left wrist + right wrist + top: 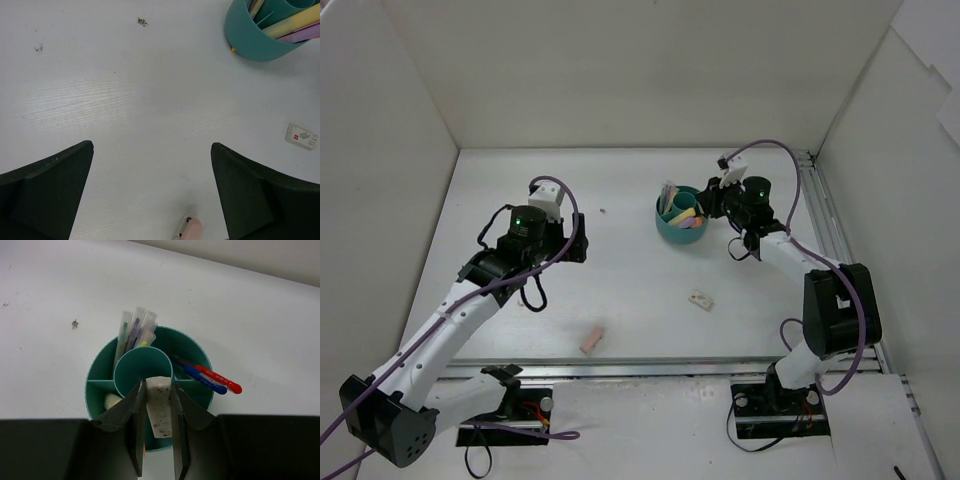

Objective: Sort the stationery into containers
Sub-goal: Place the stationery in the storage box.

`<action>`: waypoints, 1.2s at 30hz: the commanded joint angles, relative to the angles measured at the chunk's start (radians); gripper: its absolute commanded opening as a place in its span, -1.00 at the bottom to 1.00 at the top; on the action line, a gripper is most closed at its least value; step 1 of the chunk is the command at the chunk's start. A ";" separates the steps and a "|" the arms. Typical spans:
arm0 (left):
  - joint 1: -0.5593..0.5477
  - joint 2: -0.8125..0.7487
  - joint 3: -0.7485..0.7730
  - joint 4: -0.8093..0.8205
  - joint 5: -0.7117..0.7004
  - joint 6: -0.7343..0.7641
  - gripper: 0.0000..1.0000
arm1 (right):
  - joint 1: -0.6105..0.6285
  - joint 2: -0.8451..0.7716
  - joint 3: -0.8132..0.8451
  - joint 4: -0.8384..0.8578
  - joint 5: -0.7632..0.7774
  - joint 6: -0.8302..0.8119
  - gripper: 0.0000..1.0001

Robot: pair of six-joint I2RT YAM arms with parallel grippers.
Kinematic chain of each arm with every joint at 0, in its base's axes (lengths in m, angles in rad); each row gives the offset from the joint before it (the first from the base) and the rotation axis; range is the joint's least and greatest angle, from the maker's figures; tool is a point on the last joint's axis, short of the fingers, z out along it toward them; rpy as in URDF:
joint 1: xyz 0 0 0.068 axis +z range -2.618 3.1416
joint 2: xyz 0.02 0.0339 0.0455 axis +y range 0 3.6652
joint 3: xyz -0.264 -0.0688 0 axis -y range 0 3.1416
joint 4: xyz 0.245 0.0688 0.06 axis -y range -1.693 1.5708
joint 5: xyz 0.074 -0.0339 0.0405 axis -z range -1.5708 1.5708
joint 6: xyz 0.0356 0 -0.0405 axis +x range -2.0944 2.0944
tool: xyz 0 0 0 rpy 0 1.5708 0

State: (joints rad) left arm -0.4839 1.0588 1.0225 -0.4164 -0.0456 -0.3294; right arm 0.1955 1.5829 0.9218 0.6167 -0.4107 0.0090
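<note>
One speckled oblong eraser [160, 407] pinched over round teal cup [99, 374].

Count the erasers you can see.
1. A speckled eraser in the right gripper above the teal cup. The cup may hide more.

White tabletop [620, 290] with a faint wood-grain texture, boxed in by plain white panels: back wall [640, 70] at the far edge, left wall [375, 200] and right wall [895, 150] slanting outward. Metal rail [827, 215] along the right edge, between tabletop and right wall. Another metal strip [650, 366] across the near edge. A few small dark specks [142, 21] on the surface. Soft, even light, a pale sheen, only faint shadows.
</note>
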 commanded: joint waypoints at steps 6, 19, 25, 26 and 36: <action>0.005 -0.002 0.002 -0.024 0.032 -0.042 0.99 | -0.025 0.046 0.058 0.163 -0.014 0.017 -0.96; 0.005 -0.011 -0.061 -0.094 0.087 -0.109 0.99 | -0.027 0.079 0.037 0.224 -0.033 0.065 -0.59; -0.025 -0.011 -0.084 -0.105 0.124 -0.120 0.99 | -0.027 0.023 0.008 0.224 -0.028 0.065 0.00; -0.036 -0.010 -0.087 -0.117 0.128 -0.126 0.99 | -0.030 0.017 0.006 0.224 -0.030 0.066 0.01; -0.209 -0.008 -0.205 -0.127 0.188 -0.239 0.99 | -0.025 -0.145 -0.053 0.224 -0.042 0.097 0.65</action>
State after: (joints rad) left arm -0.6552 1.0573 0.8387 -0.5529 0.1123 -0.5053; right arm 0.1753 1.5463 0.8795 0.7437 -0.4347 0.0959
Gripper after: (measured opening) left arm 0.996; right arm 0.727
